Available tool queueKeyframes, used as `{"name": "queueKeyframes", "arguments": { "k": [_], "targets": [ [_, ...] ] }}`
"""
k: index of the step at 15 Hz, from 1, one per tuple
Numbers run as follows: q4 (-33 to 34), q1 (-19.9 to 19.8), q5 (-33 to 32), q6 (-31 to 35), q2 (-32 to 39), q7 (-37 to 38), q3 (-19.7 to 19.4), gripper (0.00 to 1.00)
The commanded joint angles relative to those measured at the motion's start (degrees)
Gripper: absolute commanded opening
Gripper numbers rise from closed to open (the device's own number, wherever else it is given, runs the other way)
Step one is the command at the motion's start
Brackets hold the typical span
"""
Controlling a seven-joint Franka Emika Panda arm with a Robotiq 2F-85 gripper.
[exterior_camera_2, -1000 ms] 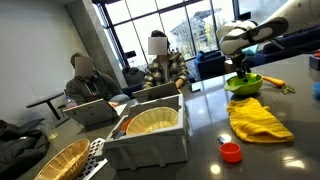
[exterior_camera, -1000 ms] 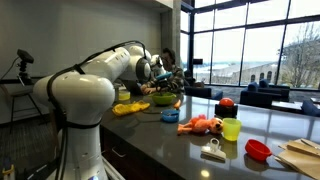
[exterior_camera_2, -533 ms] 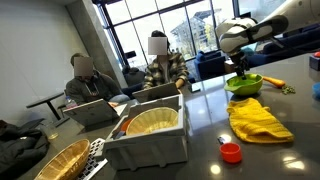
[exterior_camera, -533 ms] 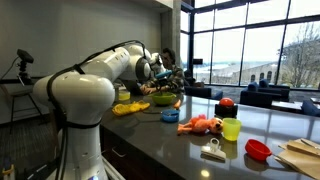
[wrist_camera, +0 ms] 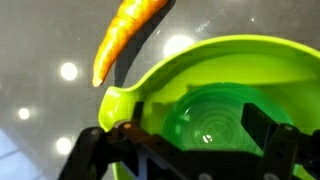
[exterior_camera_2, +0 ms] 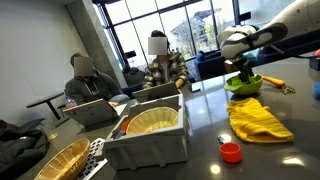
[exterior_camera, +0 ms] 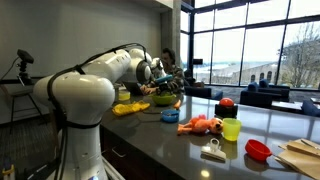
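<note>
While the hand (exterior_camera_2: 240,72) hangs over a lime bowl (wrist_camera: 250,70), its fingers (wrist_camera: 92,150) are spread wide.
The dark, glossy bench (exterior_camera_2: 200,125) stands in a room with tall windows (exterior_camera: 240,40), two seated people (exterior_camera_2: 160,65) behind. The lime bowl sits directly beneath the hand, an orange carrot (wrist_camera: 125,35) just beside its rim.

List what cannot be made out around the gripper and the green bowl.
Carrot: wrist view, upper end cut off by the top edge.
Fingers: wrist view, dark, bases cut off by the bottom edge; contact with the green bowl unclear.
Gripper: first exterior view, too small and far to show its fingers.
</note>
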Motion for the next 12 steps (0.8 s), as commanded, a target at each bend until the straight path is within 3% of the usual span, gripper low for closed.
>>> {"name": "queueKeyframes", "arguments": {
  "k": [1,4,5,9,12],
  "targets": [
    [1.37,-0.49,0.15,-1.86,1.14,0.49,-0.44,1.0],
    [1.59,-0.85,0.14,-2.54,1.57,0.39,-0.39,1.0],
    [1.58,-0.87,0.12,-2.82,1.59,0.29,-0.38,0.81],
    [1.72,-0.98,0.13,-3.18,1.56,0.26,-0.29,0.54],
    [1.87,-1.03,0.12,-3.3,1.42,0.27,-0.32,0.27]
  ]
}}
